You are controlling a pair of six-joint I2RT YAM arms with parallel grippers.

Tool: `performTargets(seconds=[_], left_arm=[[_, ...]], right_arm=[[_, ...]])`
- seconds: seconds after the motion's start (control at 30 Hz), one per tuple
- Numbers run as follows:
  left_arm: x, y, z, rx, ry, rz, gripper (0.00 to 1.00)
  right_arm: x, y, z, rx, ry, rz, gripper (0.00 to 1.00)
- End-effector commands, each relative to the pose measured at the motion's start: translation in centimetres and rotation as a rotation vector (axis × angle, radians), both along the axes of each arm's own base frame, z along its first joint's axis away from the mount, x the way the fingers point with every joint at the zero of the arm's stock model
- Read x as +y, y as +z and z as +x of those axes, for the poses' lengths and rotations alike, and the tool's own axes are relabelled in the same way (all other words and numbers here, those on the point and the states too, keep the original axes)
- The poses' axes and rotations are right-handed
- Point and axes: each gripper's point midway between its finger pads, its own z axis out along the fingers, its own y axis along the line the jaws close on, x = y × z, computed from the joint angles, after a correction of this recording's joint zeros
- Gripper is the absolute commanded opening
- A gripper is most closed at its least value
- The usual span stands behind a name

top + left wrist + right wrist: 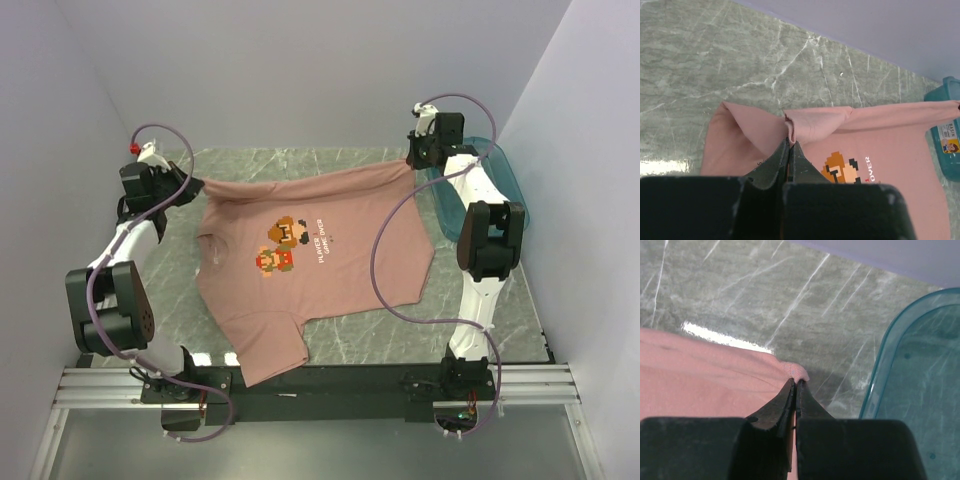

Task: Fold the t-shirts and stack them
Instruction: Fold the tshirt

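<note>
One t-shirt [330, 270] only, print up across the counter [170, 300], collar [208, 245] toward the left, far edge raised and drawn taut between two grips. Left jaws pressed fully together on a bunched fold at the sleeve end. Right jaws likewise shut tight on the hem corner, just beside the teal tub [512, 185].

Looks like the spreading stage, with no fold made yet. Keep both pinches firm and the tension even. Pull harder on one side and risk dragging the cloth askew, or slipping the thin corner out on the right. Lower both ends together so the edge lands straight rather than sagging mid-span. Mind the near sleeve [272, 358], curled close to the counter's near edge, and smooth it before folding. Steer the right end clear of the tub rim.

Left arm [130, 240]: elbow low and near, forearm reaching back to the far-left corner, wrist turned inward toward the shirt. Right arm [485, 235]: rising from its base along the right side, wrist at the far-right corner, turned left over the cloth. Purple cable [377, 265] of that arm looping loose in front of the shirt. Watch for a snag.
</note>
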Motion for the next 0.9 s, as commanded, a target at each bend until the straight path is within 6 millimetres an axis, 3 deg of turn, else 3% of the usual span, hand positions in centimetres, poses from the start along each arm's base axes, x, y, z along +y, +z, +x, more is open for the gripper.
performTargets(seconds=[0.0, 0.33, 0.87], left_arm=[[-0.4, 3.2, -1.1, -0.089, -0.029, 0.028, 0.0], [-1.0, 2.2, -3.4, -0.069, -0.026, 0.008, 0.0], [-1.4, 1.4, -3.6, -0.048, -0.044, -0.011, 0.0]], right_arm=[[-0.7, 3.0, 1.6, -0.081, -0.033, -0.001, 0.0], [-0.8, 1.9, 2.0, -0.057, -0.039, -0.002, 0.0], [-1.0, -1.5, 1.2, 0.015, -0.017, -0.032, 0.0]])
